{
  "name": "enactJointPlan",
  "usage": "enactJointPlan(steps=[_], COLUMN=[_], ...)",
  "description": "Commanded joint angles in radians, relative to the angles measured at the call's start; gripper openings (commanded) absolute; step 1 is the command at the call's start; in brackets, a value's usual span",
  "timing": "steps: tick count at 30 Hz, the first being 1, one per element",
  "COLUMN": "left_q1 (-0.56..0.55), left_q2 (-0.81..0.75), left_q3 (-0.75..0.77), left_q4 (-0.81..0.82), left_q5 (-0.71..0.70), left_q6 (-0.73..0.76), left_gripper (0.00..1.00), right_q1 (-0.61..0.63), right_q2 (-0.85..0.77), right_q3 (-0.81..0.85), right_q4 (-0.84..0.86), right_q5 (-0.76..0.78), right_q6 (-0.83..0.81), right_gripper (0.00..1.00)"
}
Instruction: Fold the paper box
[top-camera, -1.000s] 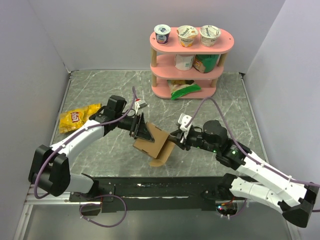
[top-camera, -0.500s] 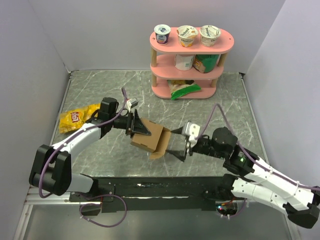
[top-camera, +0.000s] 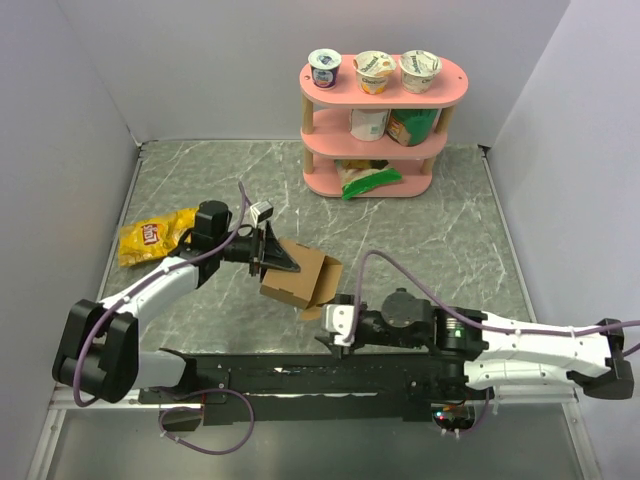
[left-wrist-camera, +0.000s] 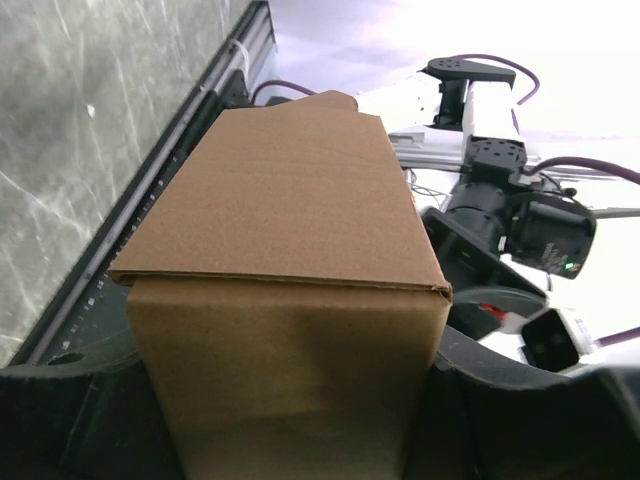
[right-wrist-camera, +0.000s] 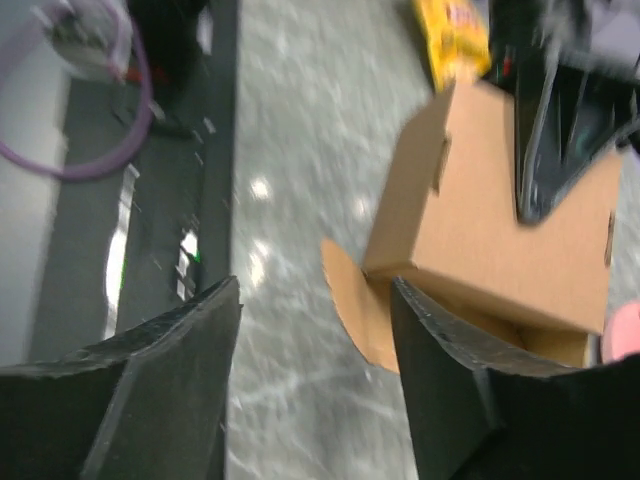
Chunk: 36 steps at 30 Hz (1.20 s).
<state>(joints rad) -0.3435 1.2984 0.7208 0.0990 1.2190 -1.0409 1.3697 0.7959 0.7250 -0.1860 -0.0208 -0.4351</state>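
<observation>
The paper box (top-camera: 297, 279) is a small brown cardboard box, partly folded, held a little above the marble table. One rounded flap (top-camera: 312, 312) hangs at its near side. My left gripper (top-camera: 274, 260) is shut on the box from the left. In the left wrist view the box (left-wrist-camera: 290, 250) fills the gap between the two fingers (left-wrist-camera: 480, 400). My right gripper (top-camera: 331, 327) hovers near the table's front edge, just in front of the box, open and holding nothing. In the blurred right wrist view the box (right-wrist-camera: 500, 230) and its flap (right-wrist-camera: 360, 310) lie ahead of the open right gripper (right-wrist-camera: 315, 290).
A pink three-tier shelf (top-camera: 383, 125) with yoghurt cups and packets stands at the back. A yellow snack bag (top-camera: 155, 237) lies at the left, beside the left arm. A black rail (top-camera: 300, 375) runs along the front edge. White walls close in both sides.
My right gripper let go of the box's flap, opened, and swung left towards the front edge. The left arm shifted the box slightly left.
</observation>
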Motion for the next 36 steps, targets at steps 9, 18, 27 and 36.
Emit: enactJointPlan(steps=[9, 18, 27, 36], left_q1=[-0.017, -0.022, -0.023, -0.029], left_q2=[-0.06, -0.067, -0.067, -0.074], left_q3=[-0.035, -0.04, -0.04, -0.184], left_q4=[0.14, 0.151, 0.148, 0.683], left_q5=[0.043, 0.042, 0.043, 0.068], left_q6=[-0.119, -0.122, -0.113, -0.483], left_gripper=[0.47, 0.47, 0.47, 0.46], right_q1=[0.006, 0.008, -0.007, -0.073], right_q2=[0.135, 0.169, 0.131, 0.028], right_q3=[0.071, 0.063, 0.022, -0.044], right_q4=[0.009, 0.125, 0.166, 0.183], right_q5=[0.147, 0.171, 0.203, 0.165], right_q6=[-0.057, -0.025, -0.001, 0.029], right_gripper=[0.52, 0.31, 0.0, 0.0])
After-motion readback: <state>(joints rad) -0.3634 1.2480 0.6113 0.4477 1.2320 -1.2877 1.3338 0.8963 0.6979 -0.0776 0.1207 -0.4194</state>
